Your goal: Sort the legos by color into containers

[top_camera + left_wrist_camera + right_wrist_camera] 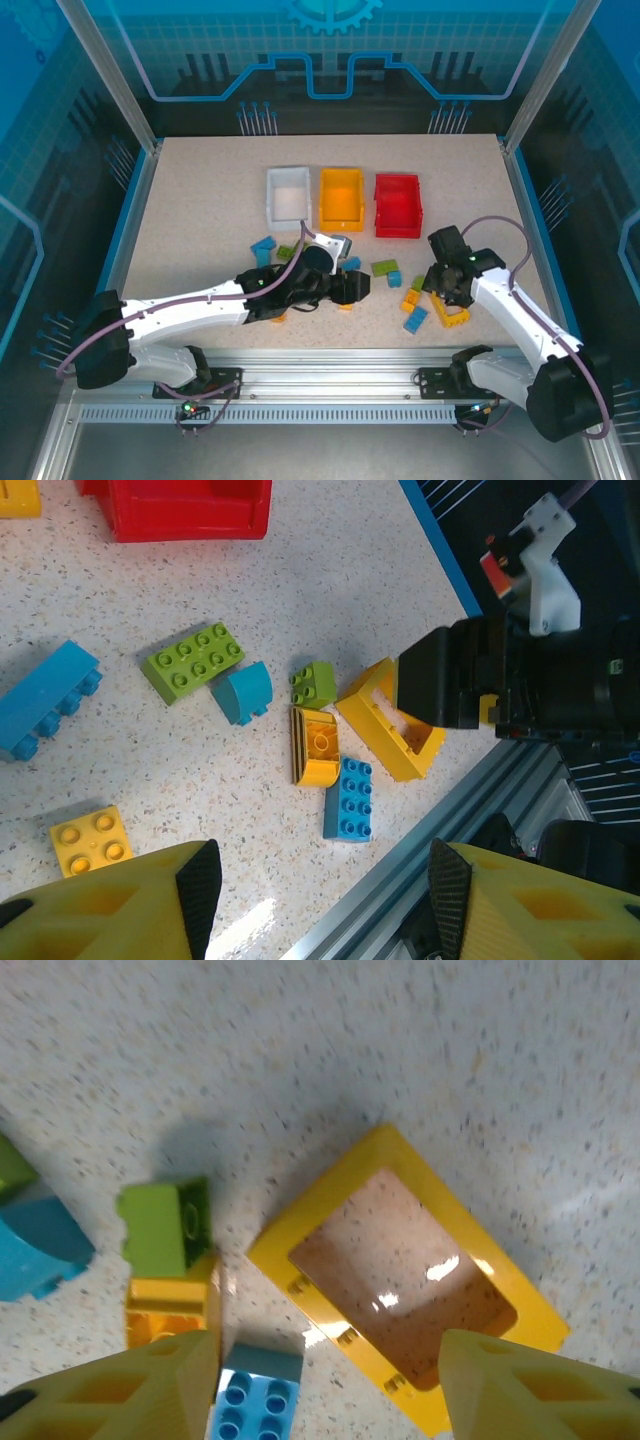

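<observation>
Legos (385,268) scattered on near half of worktop (200,200), white bin (288,195), yellow bin (341,197), red bin (397,205) in a row behind them, left hand (320,880) part open, empty, over centre bricks, right hand (325,1370) open, empty, over yellow frame (315,1200) at right

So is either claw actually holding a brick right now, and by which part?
Nothing is held. The left gripper and right gripper are both open, the right over the yellow frame.
</observation>
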Motion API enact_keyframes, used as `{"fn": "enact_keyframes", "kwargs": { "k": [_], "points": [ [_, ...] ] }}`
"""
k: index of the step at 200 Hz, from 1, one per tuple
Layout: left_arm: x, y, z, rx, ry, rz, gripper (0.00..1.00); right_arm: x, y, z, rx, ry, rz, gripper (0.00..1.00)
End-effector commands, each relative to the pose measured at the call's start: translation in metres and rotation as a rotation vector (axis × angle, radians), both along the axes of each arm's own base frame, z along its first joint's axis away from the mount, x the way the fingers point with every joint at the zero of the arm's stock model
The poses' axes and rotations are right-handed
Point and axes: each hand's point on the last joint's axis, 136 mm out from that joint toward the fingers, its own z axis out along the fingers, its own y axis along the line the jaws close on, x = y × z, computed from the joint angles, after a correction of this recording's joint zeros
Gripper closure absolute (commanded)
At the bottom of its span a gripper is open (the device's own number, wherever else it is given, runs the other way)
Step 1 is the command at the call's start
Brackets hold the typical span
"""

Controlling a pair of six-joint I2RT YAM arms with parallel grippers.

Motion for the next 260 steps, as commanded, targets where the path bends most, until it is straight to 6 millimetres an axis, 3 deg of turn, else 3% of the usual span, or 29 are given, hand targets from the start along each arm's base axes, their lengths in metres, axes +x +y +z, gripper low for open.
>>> {"fn": "enact_keyframes", "kwargs": {
  "k": [1,58,118,167,186,211,217,234,260],
  "points": [
    [0.001,0.002,0.011,-0.033,-0.023,0.019,0.40,-0.015,0.006,-0.014,0.033,0.070,-0.020,0.41],
    [-0.004,0.005,0.009,-0.042,-0.014,0.010,0.40,-0.011,0.010,-0.044,0.019,0.133,0.053,0.52],
    [-0.010,0.002,0.006,-0.051,0.000,-0.008,0.40,0.008,-0.003,-0.039,-0.062,0.103,0.073,0.76],
    [-0.007,0.003,0.009,-0.048,-0.015,0.001,0.40,0.025,-0.006,-0.036,-0.066,0.097,0.062,0.86],
    [-0.006,0.003,0.011,-0.046,-0.021,0.007,0.40,0.036,-0.012,-0.023,-0.105,0.059,0.073,0.90],
    [0.003,0.005,0.023,-0.039,-0.027,0.034,0.40,0.061,-0.011,0.015,-0.135,-0.043,0.118,0.93],
    [0.007,0.006,0.028,-0.041,-0.028,0.038,0.40,0.078,-0.004,0.035,-0.121,-0.115,0.148,0.94],
    [0.022,0.010,0.041,-0.044,-0.021,0.066,0.40,0.114,0.020,0.069,-0.065,-0.234,0.246,0.93],
    [0.048,0.012,0.060,-0.055,-0.032,0.085,0.40,0.171,0.064,0.098,0.064,-0.315,0.414,0.93]
  ]
}}
